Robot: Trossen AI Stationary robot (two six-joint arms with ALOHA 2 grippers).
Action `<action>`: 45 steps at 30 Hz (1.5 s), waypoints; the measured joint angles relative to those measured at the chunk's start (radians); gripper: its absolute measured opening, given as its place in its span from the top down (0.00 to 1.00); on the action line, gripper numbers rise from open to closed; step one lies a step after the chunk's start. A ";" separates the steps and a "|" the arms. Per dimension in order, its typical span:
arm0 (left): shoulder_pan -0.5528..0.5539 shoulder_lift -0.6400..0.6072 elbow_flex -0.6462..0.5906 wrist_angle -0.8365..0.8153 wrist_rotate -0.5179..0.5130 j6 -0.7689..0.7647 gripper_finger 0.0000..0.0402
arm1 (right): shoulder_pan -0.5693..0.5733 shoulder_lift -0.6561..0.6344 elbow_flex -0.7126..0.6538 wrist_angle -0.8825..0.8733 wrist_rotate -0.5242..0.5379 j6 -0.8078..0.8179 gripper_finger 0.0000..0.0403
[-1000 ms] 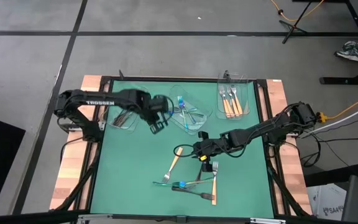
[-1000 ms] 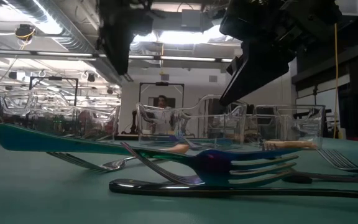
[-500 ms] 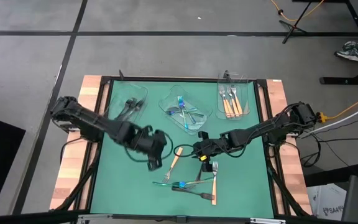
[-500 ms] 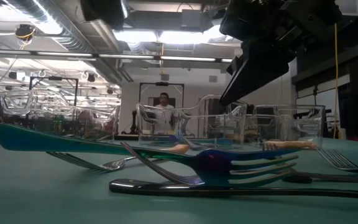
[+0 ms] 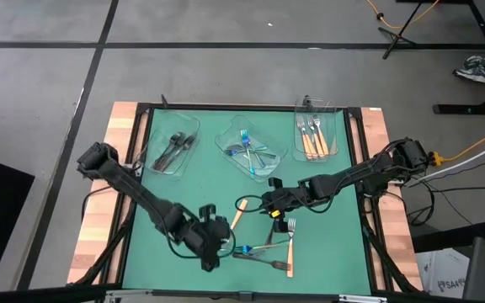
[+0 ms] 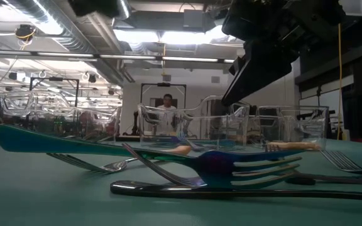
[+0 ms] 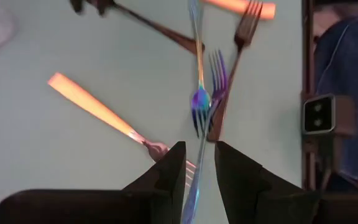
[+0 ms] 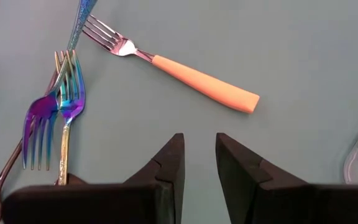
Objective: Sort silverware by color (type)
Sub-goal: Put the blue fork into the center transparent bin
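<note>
Mid-sort: left claw (image 5: 211, 252) spread, well above the leftover silverware pile (image 5: 263, 248) on the table (image 5: 183, 194) near its front edge, over an iridescent handle (image 7: 193, 193); right claw (image 5: 274, 209) parted, empty, hovering nearby; next likely needs closing on that handle, then carrying to the middle tray (image 5: 269, 172).

- counter (image 5: 183, 194): green
- loose forks (image 8: 58, 106): iridescent blue-purple
- fork handle (image 8: 204, 83): orange
- trays (image 5: 251, 151): clear
- arms (image 5: 141, 198): dark

Three clear trays (image 5: 252, 151), two arms, and several orange-handled pieces (image 5: 313, 138) in the right-hand tray.
</note>
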 joint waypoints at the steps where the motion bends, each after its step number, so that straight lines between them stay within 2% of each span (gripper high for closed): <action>1: -0.006 0.018 0.000 0.006 0.000 0.000 0.80 | 0.000 0.000 0.000 0.001 0.000 0.000 0.80; 17: -0.056 0.195 0.000 0.009 0.047 0.000 0.80 | 0.000 0.000 0.000 0.002 0.000 0.000 0.80; 45: -0.074 0.247 -0.002 -0.031 0.043 0.000 0.80 | 0.000 0.000 0.000 0.005 0.000 0.000 0.80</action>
